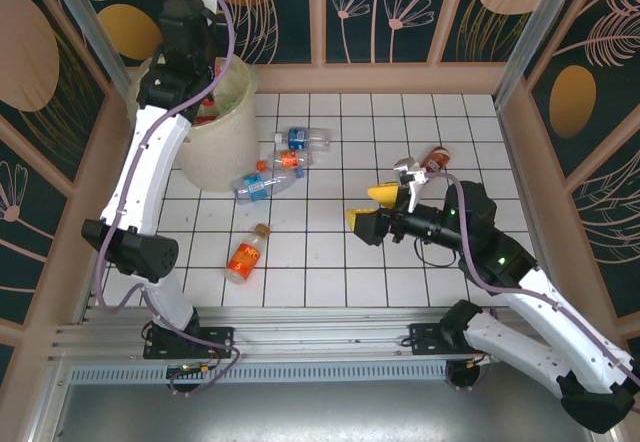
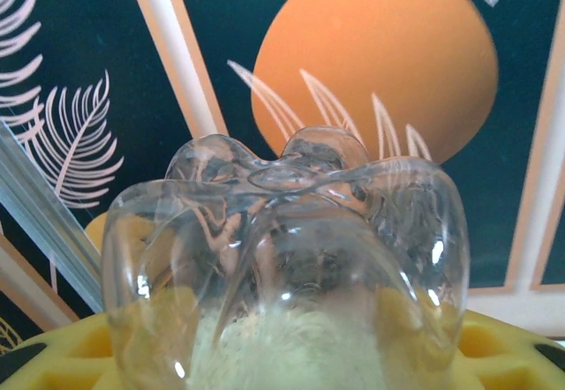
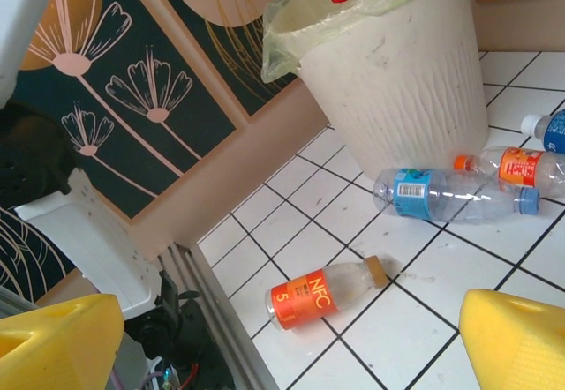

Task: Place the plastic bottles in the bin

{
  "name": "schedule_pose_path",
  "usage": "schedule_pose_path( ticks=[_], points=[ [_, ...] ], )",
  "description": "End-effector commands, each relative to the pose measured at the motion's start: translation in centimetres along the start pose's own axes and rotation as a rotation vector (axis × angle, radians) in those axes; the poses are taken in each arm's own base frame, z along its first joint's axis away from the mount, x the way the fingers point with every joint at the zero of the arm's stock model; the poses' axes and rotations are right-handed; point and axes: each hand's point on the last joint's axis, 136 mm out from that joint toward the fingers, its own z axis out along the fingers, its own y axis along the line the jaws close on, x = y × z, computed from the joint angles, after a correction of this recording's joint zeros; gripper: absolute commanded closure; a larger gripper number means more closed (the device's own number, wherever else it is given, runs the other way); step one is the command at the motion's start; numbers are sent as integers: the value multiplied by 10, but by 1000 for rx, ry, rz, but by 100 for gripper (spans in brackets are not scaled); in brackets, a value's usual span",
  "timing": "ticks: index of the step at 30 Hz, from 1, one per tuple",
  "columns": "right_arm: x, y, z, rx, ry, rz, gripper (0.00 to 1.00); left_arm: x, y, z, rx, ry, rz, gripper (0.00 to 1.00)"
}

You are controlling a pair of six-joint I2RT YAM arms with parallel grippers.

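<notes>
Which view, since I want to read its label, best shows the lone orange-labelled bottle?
Right wrist: the orange-labelled bottle lies close, label lettering legible. Top external has the bottle small on the tiles, lettering unreadable.

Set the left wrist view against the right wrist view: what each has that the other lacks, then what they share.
Left wrist: the base of a clear bottle, close up, gripped in shut jaws. Right wrist: the bin and bottles lying on white tiles, among them an orange NFC bottle and a blue-labelled bottle; jaws open. Shared: yellow jaws and the dark floral wall.
</notes>
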Motion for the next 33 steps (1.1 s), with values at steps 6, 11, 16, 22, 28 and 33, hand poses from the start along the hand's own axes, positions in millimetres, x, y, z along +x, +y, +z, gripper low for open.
schedule_pose_path(
  ticks=[6, 11, 16, 22, 28, 33],
  points=[
    [2, 1, -2, -7, -2, 2, 2, 68, 10, 46, -54, 176, 131, 47],
    [7, -3, 0, 0, 11, 12, 2, 111, 5, 57, -52, 274, 195, 48],
    [8, -6, 3, 11, 16, 27, 2, 146, 0, 70, -43, 360, 229, 47],
    [9, -9, 2, 33, 22, 33, 2, 186, -3, 82, -39, 454, 252, 44],
    [12, -13, 1, 52, 26, 38, 2, 215, -10, 82, 1, 537, 257, 39],
    [13, -15, 2, 56, 27, 38, 2, 235, -16, 78, 31, 599, 250, 26]
  ],
)
